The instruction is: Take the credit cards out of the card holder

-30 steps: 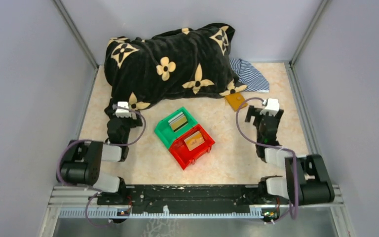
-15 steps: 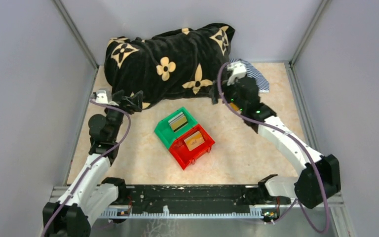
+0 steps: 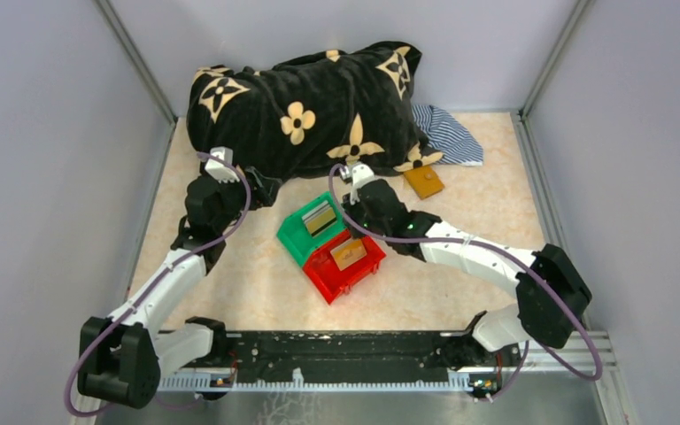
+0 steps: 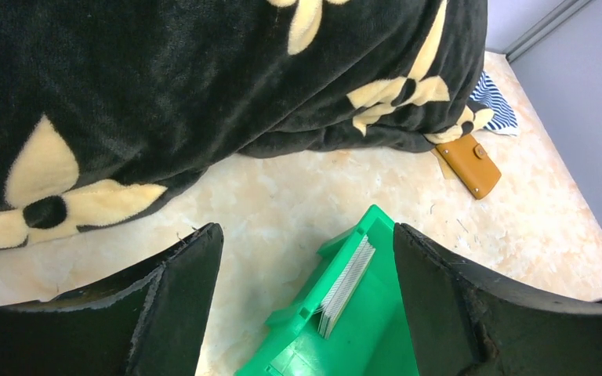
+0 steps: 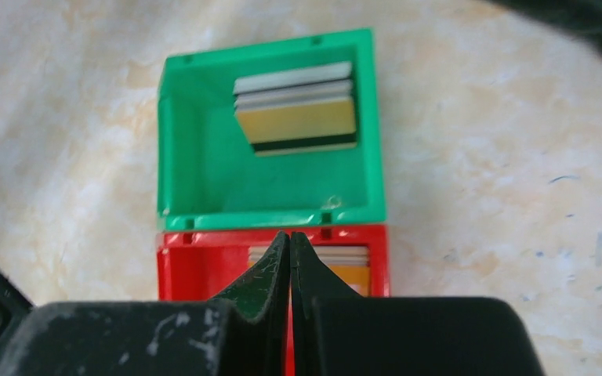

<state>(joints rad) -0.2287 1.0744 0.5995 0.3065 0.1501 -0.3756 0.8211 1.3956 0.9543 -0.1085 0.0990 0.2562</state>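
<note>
- Card holder (image 3: 424, 181): tan-brown, lying flat and closed on the tabletop (image 3: 460, 257) toward its far right corner. It sits just beside the hem of the black flowered blanket (image 3: 301, 106) and near the striped cloth (image 3: 450, 133).
- Credit cards (image 5: 298, 110): a small stack leans inside the green bin (image 5: 204, 157), with a gold-tan card with a dark stripe in front and grey ones behind. More cards show in the red bin (image 5: 196, 262), which touches the green bin's near wall. Both bins stand about mid-tabletop.
- Right gripper (image 5: 290, 239): fingers pressed flat together with nothing between them. In the right wrist view the tips sit over the seam where the red and green bins meet. The stack in the green bin lies beyond the tips, apart from them. The card holder is off to the gripper's right in the top view, apart from it.
- Left gripper (image 4: 306, 235): fingers spread wide, holding nothing, high above the tabletop near the blanket's near edge. In the left wrist view, the green bin's corner and the edge-on card stack show between the two fingers, with no contact visible. The card holder lies well beyond the fingers, toward the right edge.
</note>
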